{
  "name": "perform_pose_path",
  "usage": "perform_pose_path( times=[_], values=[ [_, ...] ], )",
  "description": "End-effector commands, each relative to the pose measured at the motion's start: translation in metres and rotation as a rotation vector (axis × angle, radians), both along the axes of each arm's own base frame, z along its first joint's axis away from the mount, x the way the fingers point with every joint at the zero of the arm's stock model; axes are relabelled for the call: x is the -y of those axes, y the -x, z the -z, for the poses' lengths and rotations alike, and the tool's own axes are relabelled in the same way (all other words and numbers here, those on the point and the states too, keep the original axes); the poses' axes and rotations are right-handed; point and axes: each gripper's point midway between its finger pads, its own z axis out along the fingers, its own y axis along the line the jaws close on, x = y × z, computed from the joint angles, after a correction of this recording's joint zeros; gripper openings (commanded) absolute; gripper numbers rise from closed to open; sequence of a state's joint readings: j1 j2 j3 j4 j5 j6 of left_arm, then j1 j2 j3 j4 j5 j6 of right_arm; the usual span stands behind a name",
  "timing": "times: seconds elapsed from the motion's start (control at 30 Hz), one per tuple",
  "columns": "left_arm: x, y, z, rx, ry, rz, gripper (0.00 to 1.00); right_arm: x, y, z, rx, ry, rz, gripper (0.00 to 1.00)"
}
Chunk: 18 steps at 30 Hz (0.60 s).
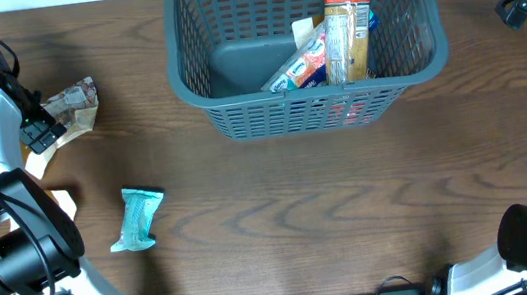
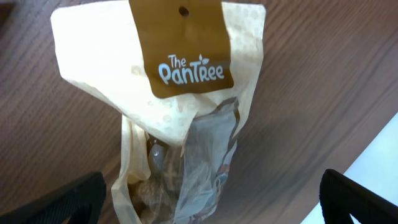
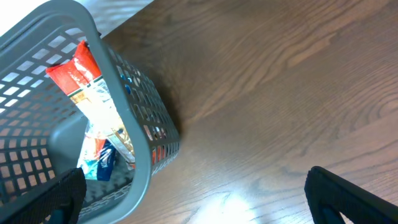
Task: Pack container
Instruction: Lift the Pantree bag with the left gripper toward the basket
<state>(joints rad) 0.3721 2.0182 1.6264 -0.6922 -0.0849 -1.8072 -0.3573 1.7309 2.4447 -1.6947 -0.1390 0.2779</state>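
Right now the container (image 1: 240, 118) sits at the desk's far edge with packets (image 1: 344, 27) standing inside. It looks like stiff, light plastic, and I'd say the thick rim is its only sensible hold. The left end effector (image 2: 208, 202) hangs spread wide over a Pantree snack bag (image 2: 180, 99), soft and crinkly, gripping nothing. The right end effector (image 3: 199, 202) gapes empty beside the container.

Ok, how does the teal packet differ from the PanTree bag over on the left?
The teal packet is opaque teal; the PanTree bag is cream with a brown header card and a clear window. The teal packet lies alone, nearer the robot's base; the PanTree bag sits farther back, under the open left gripper. Both rest on the table, outside the container.
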Motion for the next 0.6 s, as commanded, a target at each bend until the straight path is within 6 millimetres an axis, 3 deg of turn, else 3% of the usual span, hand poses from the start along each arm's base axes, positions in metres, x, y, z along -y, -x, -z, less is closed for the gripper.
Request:
perform_pose_path(
  times=[0.0,0.23,0.57],
  values=[
    [-0.008,0.002,0.005,-0.024,-0.024,-0.026,0.99,-0.001,0.0,0.001,-0.003,-0.012,0.002,0.99],
    [-0.007,0.002,0.044,-0.095,0.004,-0.001,0.99,-0.001,0.0,0.001,-0.004,-0.009,-0.002,0.99],
    [-0.007,0.0,0.063,-0.117,0.007,0.012,0.99,-0.001,0.0,0.001,-0.004,-0.008,-0.005,0.99]
  ],
)
